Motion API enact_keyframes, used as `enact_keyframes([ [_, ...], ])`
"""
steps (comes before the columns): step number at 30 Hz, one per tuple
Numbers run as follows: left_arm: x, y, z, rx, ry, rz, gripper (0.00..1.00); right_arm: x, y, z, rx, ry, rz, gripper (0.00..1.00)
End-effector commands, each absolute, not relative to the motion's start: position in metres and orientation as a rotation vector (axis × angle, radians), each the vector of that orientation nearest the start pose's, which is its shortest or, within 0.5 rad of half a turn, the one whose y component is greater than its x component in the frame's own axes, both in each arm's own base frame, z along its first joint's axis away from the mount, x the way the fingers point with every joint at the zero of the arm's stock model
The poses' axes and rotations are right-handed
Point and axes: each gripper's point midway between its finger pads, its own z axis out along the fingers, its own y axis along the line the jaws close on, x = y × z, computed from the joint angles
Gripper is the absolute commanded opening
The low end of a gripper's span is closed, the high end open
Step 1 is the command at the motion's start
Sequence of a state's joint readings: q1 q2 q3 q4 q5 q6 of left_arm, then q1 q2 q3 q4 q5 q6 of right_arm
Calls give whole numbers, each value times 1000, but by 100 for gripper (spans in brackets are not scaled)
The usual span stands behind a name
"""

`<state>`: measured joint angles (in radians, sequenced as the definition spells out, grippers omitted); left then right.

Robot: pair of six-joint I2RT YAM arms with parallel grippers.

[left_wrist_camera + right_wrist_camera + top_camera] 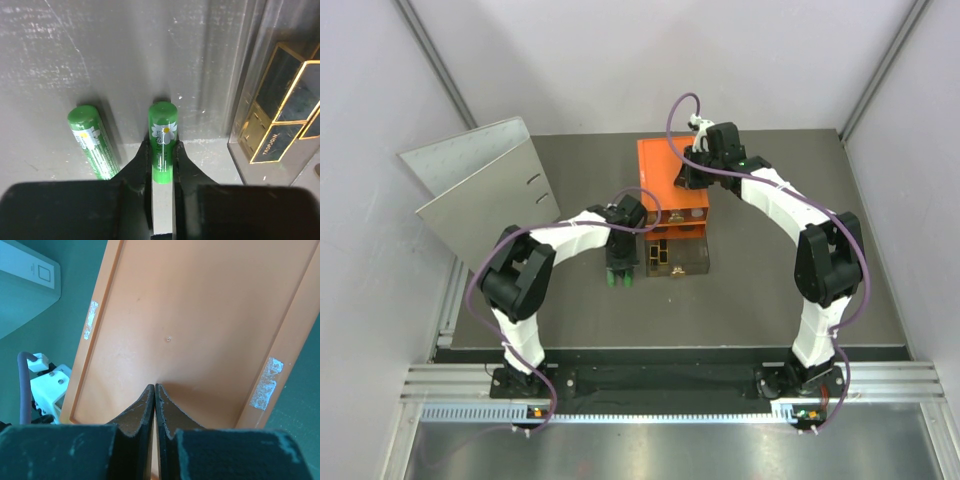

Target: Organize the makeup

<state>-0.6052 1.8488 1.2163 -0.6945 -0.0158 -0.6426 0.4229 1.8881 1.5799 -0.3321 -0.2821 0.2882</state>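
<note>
My left gripper point(623, 272) point(162, 146) is shut on a green lip-balm tube point(163, 125), low over the table just left of the open drawer. A second green tube point(93, 142) point(611, 281) lies on the table to its left. Two black-gold flat cases point(280, 107) point(662, 256) sit in the pulled-out clear drawer point(692, 262). My right gripper point(688, 176) point(155, 386) is shut and empty, its tips touching the top of the orange box point(665, 165) point(200, 320). The peach bottle and the sticks are out of view.
A grey folded panel point(485, 190) leans at the back left. The clear drawer's left side wall point(240, 150) stands close to the right of my left fingers. White enclosure walls ring the dark mat point(760, 300).
</note>
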Motion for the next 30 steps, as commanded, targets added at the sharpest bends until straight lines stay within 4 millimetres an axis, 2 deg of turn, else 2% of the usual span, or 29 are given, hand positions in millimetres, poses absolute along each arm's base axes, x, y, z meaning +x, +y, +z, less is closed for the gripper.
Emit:
enact_keyframes([
  [1, 285, -230, 31, -50, 2888, -231, 0, 430, 250, 129, -319, 2425, 624, 3],
  [7, 302, -240, 83, -66, 2790, -304, 0, 430, 251, 128, -320, 2426, 628, 3],
  [8, 308, -245, 99, -58, 2758, -337, 0, 431, 251, 128, -320, 2425, 628, 3],
  [16, 314, -260, 154, -25, 2690, -463, 0, 430, 250, 126, -315, 2431, 630, 3],
  [19, 315, -268, 160, -17, 2675, -524, 0, 430, 251, 126, -320, 2429, 632, 3],
  [23, 320, -287, 160, -3, 2658, -633, 0, 429, 251, 125, -318, 2434, 631, 3],
  [30, 322, -311, 136, 21, 2706, -676, 0, 429, 251, 126, -320, 2433, 628, 3],
])
